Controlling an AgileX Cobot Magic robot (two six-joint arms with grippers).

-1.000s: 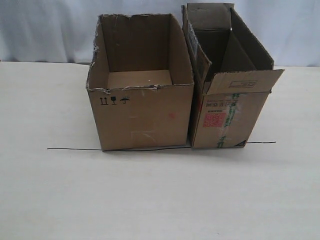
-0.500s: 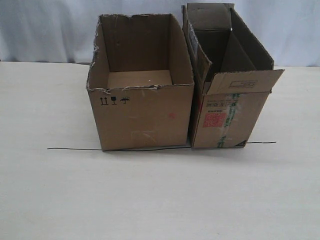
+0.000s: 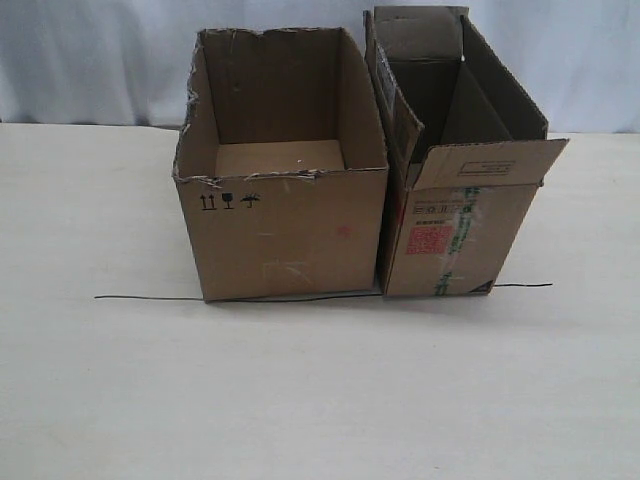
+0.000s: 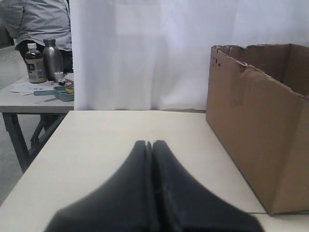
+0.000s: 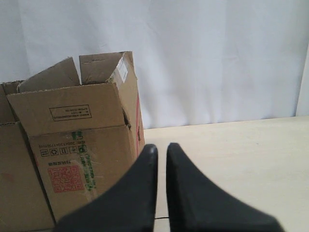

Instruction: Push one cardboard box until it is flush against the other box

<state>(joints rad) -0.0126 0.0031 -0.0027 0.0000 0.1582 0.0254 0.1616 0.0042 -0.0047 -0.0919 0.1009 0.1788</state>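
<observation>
The wide cardboard box (image 3: 285, 235), with ragged top and small black symbols, stands left of centre on the table. The other box (image 3: 455, 235), narrower with flaps, a red square stamp and green-striped tape, stands right beside it; their near lower corners meet. Neither gripper shows in the exterior view. My left gripper (image 4: 149, 143) is shut and empty, low over the table, apart from the wide box (image 4: 256, 130). My right gripper (image 5: 161, 146) is shut but for a thin slit, empty, hovering well short of the other box (image 5: 82, 145). The wide box (image 5: 14, 193) shows at the edge.
A thin black line (image 3: 150, 298) runs across the pale table (image 3: 320, 400) along the boxes' front edges. A white curtain hangs behind. Beyond the table's end, a grey side table (image 4: 34, 104) carries bottles (image 4: 43, 60), and a person (image 4: 38, 19) stands there.
</observation>
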